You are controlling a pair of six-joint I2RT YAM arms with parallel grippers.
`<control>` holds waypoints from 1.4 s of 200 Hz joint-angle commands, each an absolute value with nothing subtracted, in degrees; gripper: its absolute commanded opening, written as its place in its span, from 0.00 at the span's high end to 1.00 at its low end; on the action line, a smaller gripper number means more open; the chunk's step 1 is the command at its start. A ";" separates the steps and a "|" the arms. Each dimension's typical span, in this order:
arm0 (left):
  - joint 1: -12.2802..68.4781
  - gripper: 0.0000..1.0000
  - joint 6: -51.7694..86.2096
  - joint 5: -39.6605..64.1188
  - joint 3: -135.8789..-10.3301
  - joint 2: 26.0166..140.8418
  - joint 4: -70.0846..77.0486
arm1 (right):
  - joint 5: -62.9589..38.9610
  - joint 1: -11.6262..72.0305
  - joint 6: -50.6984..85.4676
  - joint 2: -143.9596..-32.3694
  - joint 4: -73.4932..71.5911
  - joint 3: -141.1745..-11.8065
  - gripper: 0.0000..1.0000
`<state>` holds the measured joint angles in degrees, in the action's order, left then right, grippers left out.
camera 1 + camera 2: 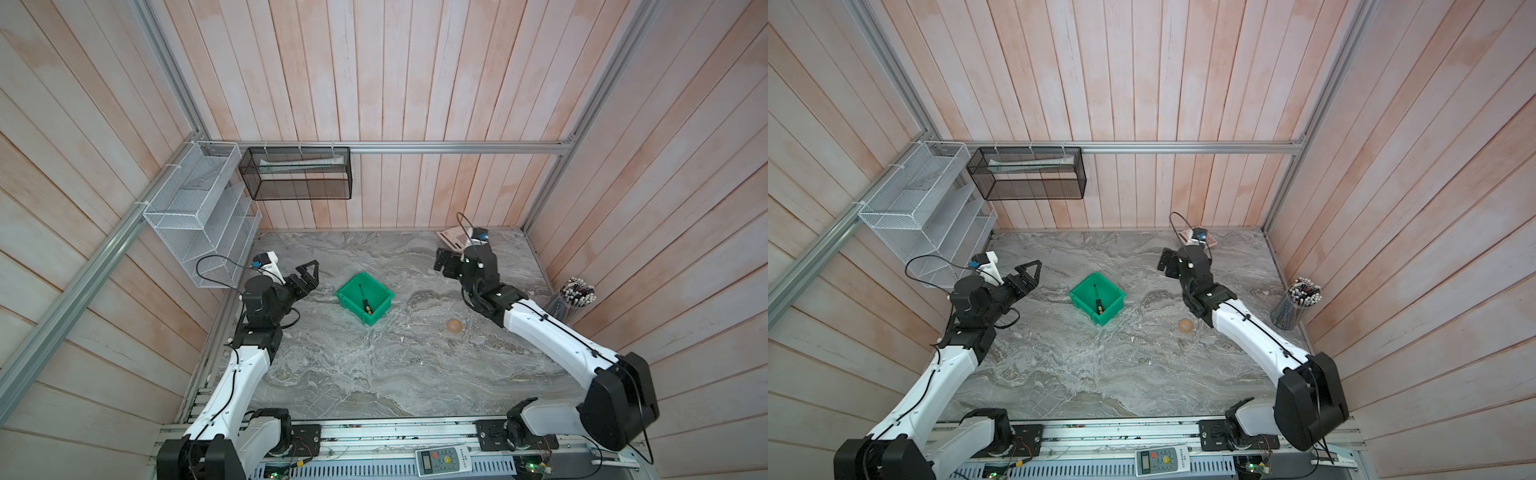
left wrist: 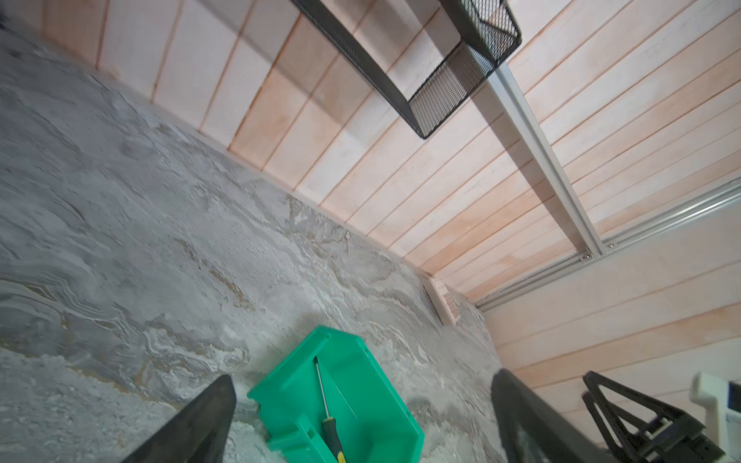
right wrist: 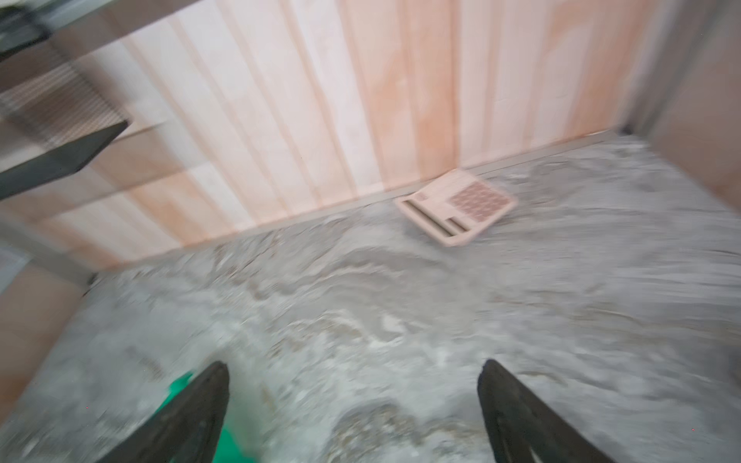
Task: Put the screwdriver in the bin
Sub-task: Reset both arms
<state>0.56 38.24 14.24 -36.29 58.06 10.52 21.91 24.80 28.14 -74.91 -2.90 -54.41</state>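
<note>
- Now, closest to you, a white remote control with a grey screen (image 1: pixel 444 459) lies on the metal rail at the front edge of the grey marble-patterned desk (image 1: pixel 374 374).
- A little further in, a small round orange thing (image 1: pixel 454 325) sits on the desk near your right arm.
- At mid-desk you have the small bright green plastic bin (image 1: pixel 352 309). The black-and-yellow-handled screwdriver (image 1: pixel 365 300) lies inside on its floor, handle toward you, shaft pointing to the back wall.
- Your left hand (image 1: pixel 311 276) hovers just left of the bin, fingers spread wide and empty.
- Your right hand (image 1: pixel 441 262) hangs well to the bin's right, fingers likewise apart, gripping nothing.
- A clear cup of pens (image 1: pixel 571 299) stands by the right wall.
- Farther back, a pink calculator (image 3: pixel 457 206) lies at the foot of the back wall.
- On the walls hang a black mesh basket (image 1: pixel 297 174) and a white wire rack (image 1: pixel 199 216).
</note>
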 commanded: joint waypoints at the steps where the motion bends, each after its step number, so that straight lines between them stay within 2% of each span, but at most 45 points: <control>1: 0.80 0.00 34.07 3.71 -33.24 56.68 15.59 | 31.86 18.99 29.72 -69.69 -5.55 -46.67 0.02; 26: 0.73 0.00 31.65 -2.91 -30.16 57.21 18.71 | 39.11 13.98 29.04 -63.80 -12.74 -35.25 0.02; 83: 0.79 0.00 26.18 -20.46 -23.73 66.16 26.74 | 54.37 13.80 14.87 -60.28 -31.51 -19.73 0.02; 102: 0.81 0.00 24.43 -25.27 -23.45 68.61 27.99 | 54.36 13.75 11.89 -60.82 -41.10 -14.44 0.02; 129: 0.88 0.00 18.58 -30.99 -22.24 68.03 31.62 | 46.84 13.80 8.45 -62.41 -55.32 -7.53 0.02; 149: 0.79 0.00 15.86 -32.18 -20.72 68.88 36.00 | 44.10 13.89 8.32 -64.96 -59.56 -6.14 0.02; 179: 0.70 0.00 12.98 -34.09 -20.86 75.14 40.74 | 45.09 13.97 6.80 -69.55 -64.69 -5.73 0.02; 214: 0.90 0.00 13.14 -30.96 -21.35 79.08 41.54 | 43.55 14.68 5.27 -71.68 -69.37 -5.36 0.02; 246: 0.29 0.00 12.23 -28.53 -19.05 82.25 51.77 | 43.39 15.66 3.35 -75.23 -74.87 -5.60 0.02; 280: -0.02 0.00 11.91 -27.47 -20.83 83.75 49.84 | 44.78 18.37 -1.09 -77.95 -79.20 -5.77 0.02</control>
